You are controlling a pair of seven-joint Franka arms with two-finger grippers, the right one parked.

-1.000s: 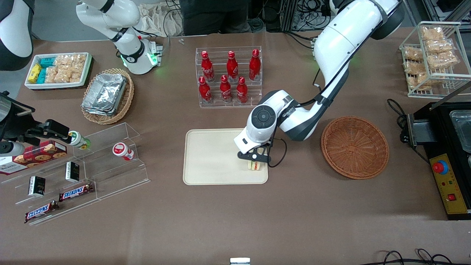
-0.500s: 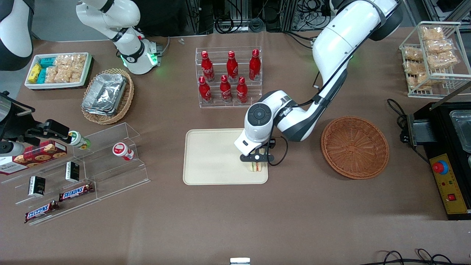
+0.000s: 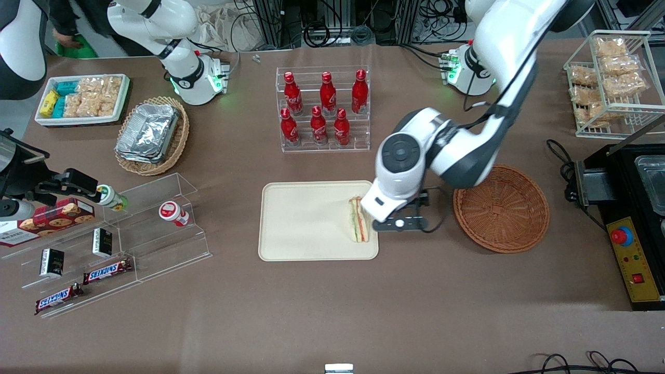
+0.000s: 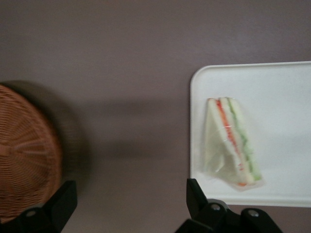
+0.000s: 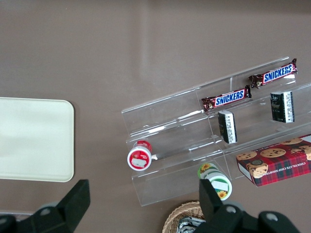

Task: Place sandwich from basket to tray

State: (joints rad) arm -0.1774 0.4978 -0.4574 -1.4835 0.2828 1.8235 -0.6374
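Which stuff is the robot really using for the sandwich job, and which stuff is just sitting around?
For the job:
sandwich, lying on the tray
basket, beside the tray
claw, open, above the table between tray and basket

Just sitting around:
cola bottles
Snickers bars
foil trays
cookie box

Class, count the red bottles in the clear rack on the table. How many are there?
6 bottles: three on the rack's upper step, three on its lower step.

Six red bottles (image 3: pixel 322 109) stand in a clear rack. Toward the parked arm's end lie foil trays (image 3: pixel 148 132) in a tan basket, a white snack bin (image 3: pixel 83 98) and Snickers bars (image 3: pixel 106 270) on clear shelves. A wire rack (image 3: pixel 613 78) holds packets.
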